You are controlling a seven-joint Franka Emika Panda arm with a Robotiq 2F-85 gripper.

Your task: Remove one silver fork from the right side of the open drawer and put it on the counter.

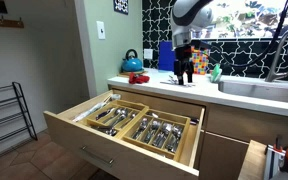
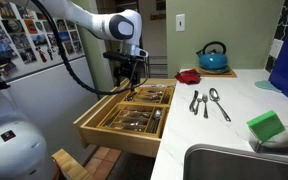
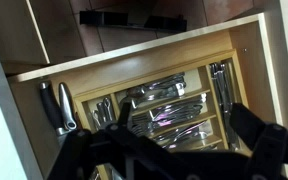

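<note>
- Drawer (image 1: 96, 142) stands pulled open; silver fork (image 3: 174, 105) lies among cutlery in its tray compartments
- Hand (image 2: 130, 80) hovers above the tray, fingers spread, grasping nothing
- Tabletop (image 2: 246, 95) beyond carries loose cutlery (image 2: 206, 102) and a blue kettle (image 2: 212, 56)

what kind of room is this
Most likely a home kitchen: an open drawer full of cutlery, a blue kettle on the counter, and a sink set into it.
</note>
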